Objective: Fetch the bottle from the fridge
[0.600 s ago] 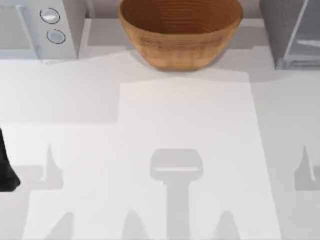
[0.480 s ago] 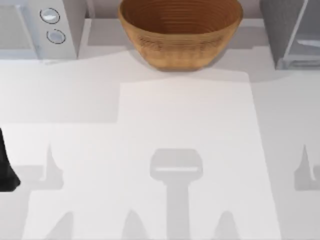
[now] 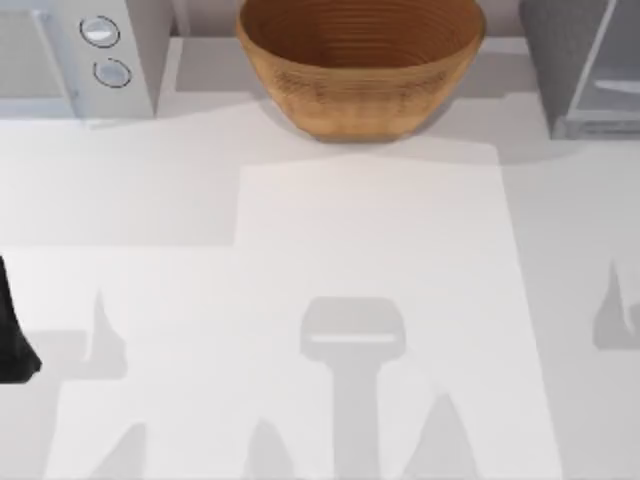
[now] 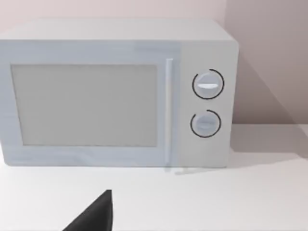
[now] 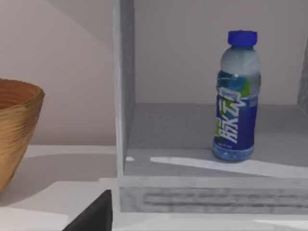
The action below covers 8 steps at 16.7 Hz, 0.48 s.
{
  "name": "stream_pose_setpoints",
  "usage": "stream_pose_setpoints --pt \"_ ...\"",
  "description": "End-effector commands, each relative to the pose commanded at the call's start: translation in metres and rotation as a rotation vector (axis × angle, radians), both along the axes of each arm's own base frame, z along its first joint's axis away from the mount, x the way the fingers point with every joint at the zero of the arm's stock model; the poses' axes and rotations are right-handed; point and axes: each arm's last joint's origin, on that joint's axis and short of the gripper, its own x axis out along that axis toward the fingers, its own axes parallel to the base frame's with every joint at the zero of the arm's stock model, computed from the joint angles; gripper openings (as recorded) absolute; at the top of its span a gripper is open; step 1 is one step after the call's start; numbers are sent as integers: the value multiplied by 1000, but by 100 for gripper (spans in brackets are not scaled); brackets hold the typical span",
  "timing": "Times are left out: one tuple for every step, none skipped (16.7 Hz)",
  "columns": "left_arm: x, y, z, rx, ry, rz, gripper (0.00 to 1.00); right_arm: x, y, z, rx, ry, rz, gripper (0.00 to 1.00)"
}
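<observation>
The fridge [image 3: 556,62] is the dark grey box at the table's back right, and its front is open, with no door panel in view. In the right wrist view its compartment [image 5: 173,130] is open. The bottle [image 5: 237,96], with a blue cap and blue label, stands upright on the compartment floor. A dark part of my right gripper [image 5: 94,214] shows low in that view, well short of the fridge sill. My left arm [image 3: 12,330] rests at the table's left edge, and a dark part of my left gripper [image 4: 95,214] faces the microwave.
A large wooden bowl [image 3: 360,62] stands at the back centre, just left of the fridge [image 5: 14,130]. A light-grey microwave [image 3: 70,55] with two round knobs sits at the back left [image 4: 115,91]. The white table [image 3: 370,230] stretches in front.
The right arm's shadows at the table's right edge and bottom have shifted slightly. The left arm, bowl and fridge have not moved.
</observation>
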Motion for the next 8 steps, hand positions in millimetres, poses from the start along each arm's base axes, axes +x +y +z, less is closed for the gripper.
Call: stream_pose_setpoints --pt "0 0 0 0 0 0 100 7 -4 1 -1 3 -1 100" --pt "0 0 0 0 0 0 100 14 -8 1 -1 9 -2 100" --pt "0 0 0 0 0 0 100 21 -12 0 -1 16 -2 100" --pt "0 0 0 0 0 0 100 29 -17 -3 1 25 -2 100" --pt "0 0 0 0 0 0 100 35 -23 -6 3 33 -2 100" --pt "0 0 0 0 0 0 100 42 -28 -10 6 41 -2 100" --pt "0 0 0 0 0 0 100 48 -34 -14 9 47 -2 100" --pt "0 0 0 0 0 0 100 53 -40 -19 11 50 -1 100"
